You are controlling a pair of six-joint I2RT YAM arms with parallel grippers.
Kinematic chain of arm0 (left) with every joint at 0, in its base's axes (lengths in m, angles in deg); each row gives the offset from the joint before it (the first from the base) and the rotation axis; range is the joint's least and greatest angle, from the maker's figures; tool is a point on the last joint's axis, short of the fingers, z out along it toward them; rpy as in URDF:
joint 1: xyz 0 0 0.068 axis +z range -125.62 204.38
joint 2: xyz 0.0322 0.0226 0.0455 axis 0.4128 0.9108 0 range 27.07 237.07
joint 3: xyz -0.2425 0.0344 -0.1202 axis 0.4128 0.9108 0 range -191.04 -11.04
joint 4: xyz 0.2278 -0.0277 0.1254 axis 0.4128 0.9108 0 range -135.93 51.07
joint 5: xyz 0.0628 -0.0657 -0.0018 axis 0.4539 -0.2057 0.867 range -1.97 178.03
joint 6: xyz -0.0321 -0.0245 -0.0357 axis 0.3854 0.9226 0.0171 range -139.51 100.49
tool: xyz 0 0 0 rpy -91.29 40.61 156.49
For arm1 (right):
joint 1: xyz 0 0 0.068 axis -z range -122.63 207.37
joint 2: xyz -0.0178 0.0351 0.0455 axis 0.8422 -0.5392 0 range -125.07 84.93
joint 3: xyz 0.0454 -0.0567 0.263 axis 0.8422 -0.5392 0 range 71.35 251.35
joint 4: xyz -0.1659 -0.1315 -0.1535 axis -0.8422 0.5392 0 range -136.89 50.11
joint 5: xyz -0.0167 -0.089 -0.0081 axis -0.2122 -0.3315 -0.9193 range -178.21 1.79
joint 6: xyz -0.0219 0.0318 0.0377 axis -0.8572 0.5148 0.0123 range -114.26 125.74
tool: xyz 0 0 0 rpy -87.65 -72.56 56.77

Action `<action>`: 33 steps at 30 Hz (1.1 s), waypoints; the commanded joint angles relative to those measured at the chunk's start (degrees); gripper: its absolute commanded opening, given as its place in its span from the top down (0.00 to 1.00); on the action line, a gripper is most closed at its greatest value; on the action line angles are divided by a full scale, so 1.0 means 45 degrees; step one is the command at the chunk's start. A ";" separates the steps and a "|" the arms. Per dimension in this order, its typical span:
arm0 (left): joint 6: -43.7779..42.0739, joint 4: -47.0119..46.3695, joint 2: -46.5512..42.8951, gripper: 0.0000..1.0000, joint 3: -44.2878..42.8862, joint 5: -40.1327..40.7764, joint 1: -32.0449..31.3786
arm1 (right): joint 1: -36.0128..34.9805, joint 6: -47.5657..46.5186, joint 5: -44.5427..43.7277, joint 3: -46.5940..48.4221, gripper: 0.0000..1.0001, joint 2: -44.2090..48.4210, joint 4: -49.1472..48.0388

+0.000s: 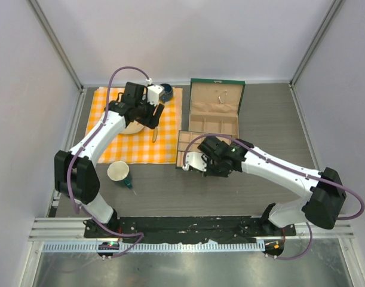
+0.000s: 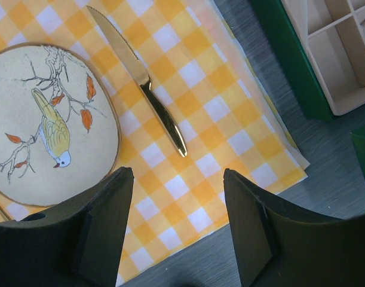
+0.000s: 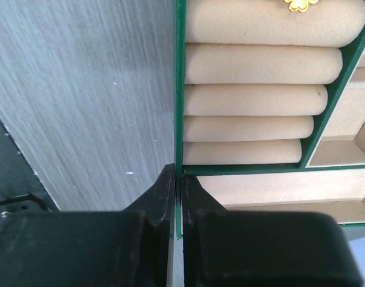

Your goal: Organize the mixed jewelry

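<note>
Overhead, the left gripper hangs above an orange-and-white checked cloth, well apart from the work. The right gripper is at the near side of a shallow green tray with beige lining. The tray is held up off the table, just in front of an open green box with beige compartments. Two tiny pale pieces show in the box lid, too small to identify.

Left wrist view: the jaws stand wide, with nothing between them. Below lie a round cream plate painted with a yellow bird and a gold table knife. Neither is jewelry.

Right wrist view: the fingers are closed to a narrow slit, pinching the tray's thin green wall. Beyond them, a row of beige padded rolls fills one compartment. A small gold clover-shaped stud sits on the farthest roll, cut by the frame's top edge. No other jewelry is visible here.

Assessment: the stud is judged very light, rigid and smooth, so it is liable to slip or flick away. It should be taken by opposite edges of its head, with the fingertips nearly closed and pressing gently into the soft roll. The tray looks light and may slide or tip if pulled by one wall.
</note>
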 commanded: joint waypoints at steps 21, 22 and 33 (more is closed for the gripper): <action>-0.0062 -0.0167 -0.0210 0.34 -0.0612 -0.0461 0.0492 | 0.4623 -0.4853 0.0385 0.4644 0.99 -0.3881 0.0705; -0.0062 -0.0205 -0.0171 0.34 -0.0612 -0.0481 0.0512 | 0.4778 -0.4932 0.0385 0.4819 0.99 -0.3999 0.0706; -0.0101 -0.0205 0.0083 0.34 -0.0651 -0.0579 0.0687 | 0.5482 -0.5596 0.1107 0.5563 0.99 -0.5209 0.0725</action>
